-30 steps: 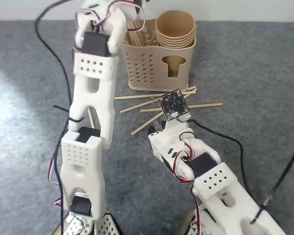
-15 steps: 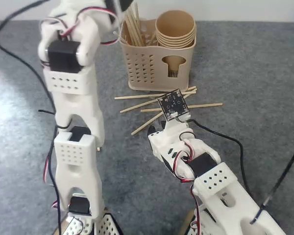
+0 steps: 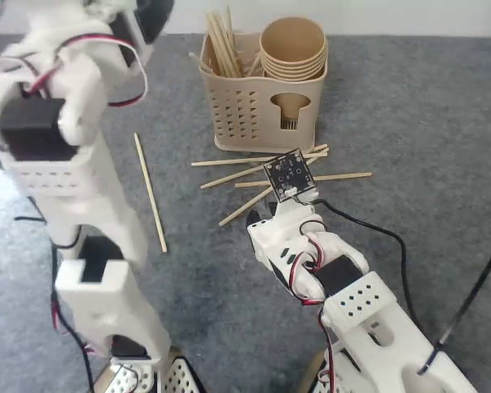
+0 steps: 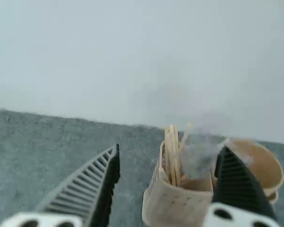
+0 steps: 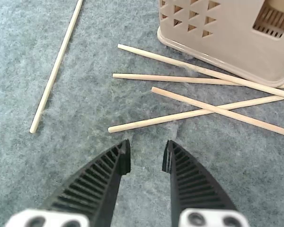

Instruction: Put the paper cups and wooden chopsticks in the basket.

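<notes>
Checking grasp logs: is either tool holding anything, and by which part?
Nothing held: left tool and right tool are both open, with nothing between the fingers.

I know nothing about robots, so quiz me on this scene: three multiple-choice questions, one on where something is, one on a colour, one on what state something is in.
1. Where are the paper cups?
A. Scattered on the floor
B. Stacked in the basket
C. Held by an arm

2. What colour is the basket?
A. Blue
B. Beige
C. Black

3. How is the right end effector?
A. Open and empty
B. Shut on a chopstick
C. Shut on a cup

Answers:
1 B: the stack stands in one compartment of the basket, next to the upright chopsticks.
2 B: its perforated walls are beige.
3 A: its jaws stand apart above the carpet with nothing between them, just short of the loose chopsticks.
</notes>
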`<state>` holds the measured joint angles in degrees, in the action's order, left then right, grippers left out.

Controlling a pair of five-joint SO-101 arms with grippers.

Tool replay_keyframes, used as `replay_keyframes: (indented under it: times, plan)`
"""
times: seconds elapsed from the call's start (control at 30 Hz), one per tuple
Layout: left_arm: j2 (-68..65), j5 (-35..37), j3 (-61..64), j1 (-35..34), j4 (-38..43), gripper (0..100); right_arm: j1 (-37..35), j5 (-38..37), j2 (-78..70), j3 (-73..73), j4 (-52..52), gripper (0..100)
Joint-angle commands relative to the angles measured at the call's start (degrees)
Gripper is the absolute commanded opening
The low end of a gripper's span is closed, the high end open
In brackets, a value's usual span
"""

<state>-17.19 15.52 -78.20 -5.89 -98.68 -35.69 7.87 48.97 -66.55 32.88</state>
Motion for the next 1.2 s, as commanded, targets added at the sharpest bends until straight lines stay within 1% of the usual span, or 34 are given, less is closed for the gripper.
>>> replay_keyframes:
  times: [0.0,0.07,0.17,0.37,0.6,0.7,0.8,0.87,1.0,1.03,1.1,1.17]
  plan:
    - [11.34,0.18,26.15,2.11,-1.76,31,1.27,-0.62,1.71,0.62,-0.84,12.6]
    - [15.12,0.09,36.0,3.78,-0.88,31,2.95,-0.53,1.71,0.79,-1.1,12.6]
    - [20.4,-0.18,48.13,4.22,3.69,31,4.09,-0.53,1.71,1.58,-0.84,12.6]
    - [27.52,-0.18,70.2,-2.55,15.82,31,4.18,-0.53,1.71,1.58,-0.84,12.6]
    - [26.55,0.09,93.93,-9.05,36.57,31,4.09,-0.53,1.71,1.58,-0.84,12.6]
    - [23.82,0.0,101.14,-9.76,41.93,31,4.09,-0.53,1.71,1.58,-0.84,12.6]
    - [19.25,0.0,105.01,-9.76,44.66,31,4.09,-0.53,1.71,1.58,-0.84,12.6]
    - [15.74,0.0,105.19,-9.76,45.8,29,4.09,-0.53,1.71,1.58,-0.84,12.6]
    - [9.41,-0.26,103.52,-10.46,48.0,16,4.09,-0.53,1.71,1.58,-0.84,12.6]
    - [8.09,-1.05,102.73,-10.46,48.09,14,4.09,-0.53,1.71,1.58,-0.84,12.6]
    - [5.27,-3.78,101.05,-10.46,47.82,14,4.18,-0.53,1.71,1.58,-0.84,12.6]
    - [2.64,-4.31,99.74,-10.46,47.82,15,4.18,-0.53,1.71,1.58,-0.84,12.6]
